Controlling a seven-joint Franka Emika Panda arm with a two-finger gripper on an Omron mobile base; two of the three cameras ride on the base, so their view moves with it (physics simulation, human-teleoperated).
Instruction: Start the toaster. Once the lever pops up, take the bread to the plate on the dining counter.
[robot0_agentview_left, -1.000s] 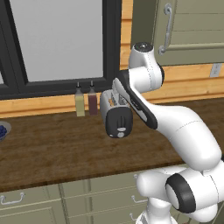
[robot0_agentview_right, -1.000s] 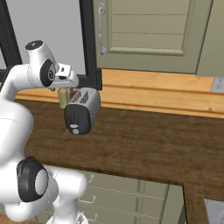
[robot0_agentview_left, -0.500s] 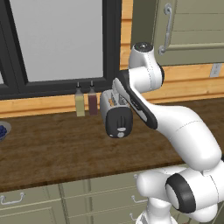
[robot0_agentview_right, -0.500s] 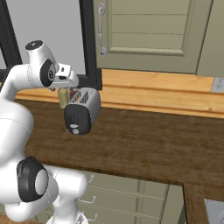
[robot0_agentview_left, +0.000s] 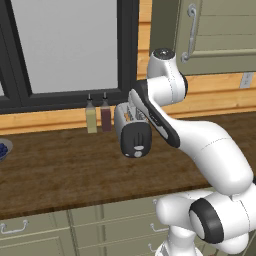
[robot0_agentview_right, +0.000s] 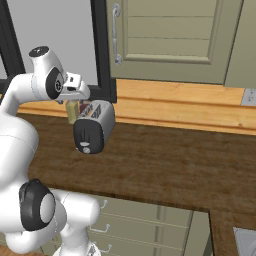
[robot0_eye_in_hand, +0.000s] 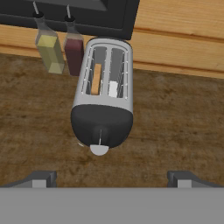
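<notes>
The fingers (robot0_eye_in_hand: 111, 177) stand wide apart and empty, above the toaster's (robot0_eye_in_hand: 103, 99) black end. The toaster sits on the dark wood tabletop (robot0_eye_in_hand: 175, 118) beside two slim bottles (robot0_eye_in_hand: 61, 43), with the bread (robot0_eye_in_hand: 96, 79) in its left slot.

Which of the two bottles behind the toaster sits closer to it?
The dark red bottle, right beside the toaster. The yellow-green bottle stands on its far side, further from the toaster.
</notes>
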